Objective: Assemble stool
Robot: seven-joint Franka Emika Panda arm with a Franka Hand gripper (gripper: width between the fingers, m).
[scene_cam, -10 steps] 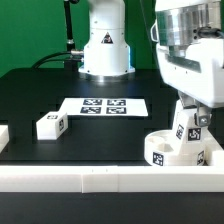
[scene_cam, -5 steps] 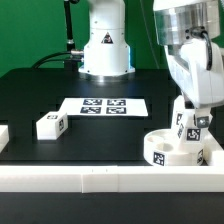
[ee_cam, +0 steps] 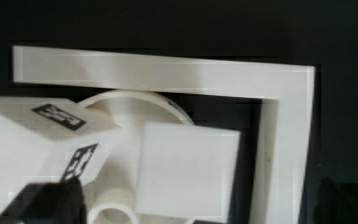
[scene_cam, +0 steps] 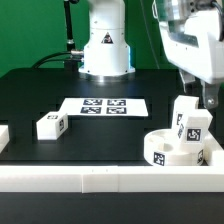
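The gripper (scene_cam: 205, 97) hangs just above the upright leg (scene_cam: 190, 122), a little toward the exterior view's right. Its fingers are spread and hold nothing; in the wrist view they show as two dark shapes well apart, with white parts between them. This leg stands in the seat disc (scene_cam: 172, 150), its long axis about vertical and its tag toward the camera. How deep it sits in the socket, I cannot tell.

The seat disc lies at the corner of the desk (scene_cam: 150, 75) nearest the camera, on the exterior view's right, just inside the border rails (scene_cam: 100, 178).

I judge that the coming move turns on the loose leg (scene_cam: 50, 125). It lies flat near the desk's edge on the exterior view's left, well apart from the gripper. Its long axis runs roughly away from the camera. The marker board (scene_cam: 103, 105) lies between the two, closer to the far edge. So the arm probably must cross almost the whole desk and come down on a lying part, not a standing one.

Compared with half a second ago, the gripper has let go and risen: then it was low around the upright leg, now its open fingers are still beside the top of this leg. The seat disc, the loose leg and the marker board have not moved
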